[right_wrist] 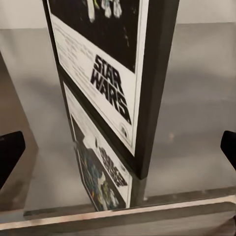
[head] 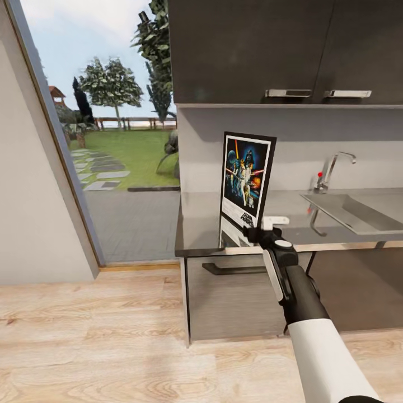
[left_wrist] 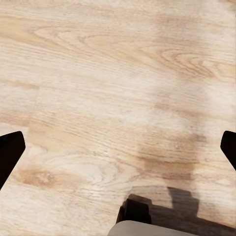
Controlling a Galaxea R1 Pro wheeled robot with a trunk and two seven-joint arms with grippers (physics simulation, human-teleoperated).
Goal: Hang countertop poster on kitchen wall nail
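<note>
1. At centre frame in the head view, the poster (head: 247, 182) stands upright on the grey countertop (head: 291, 215), near its front edge, mirrored in the glossy top.
2. Just below it, the right gripper (head: 267, 225) reaches in with fingers spread, holding nothing.
3. Right of frame lie the sink (head: 358, 211) and tap (head: 331, 170).
4. Over wooden floor (left_wrist: 98, 98), the left gripper (left_wrist: 118, 147) hangs with fingers wide apart.

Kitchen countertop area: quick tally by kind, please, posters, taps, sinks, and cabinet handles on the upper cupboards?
Posters: 1, the poster standing on the kitchen countertop
Taps: 1, the chrome tap
Sinks: 1, the sink
Upper cabinet handles: 2, left handle, right handle
Total: 5
</note>
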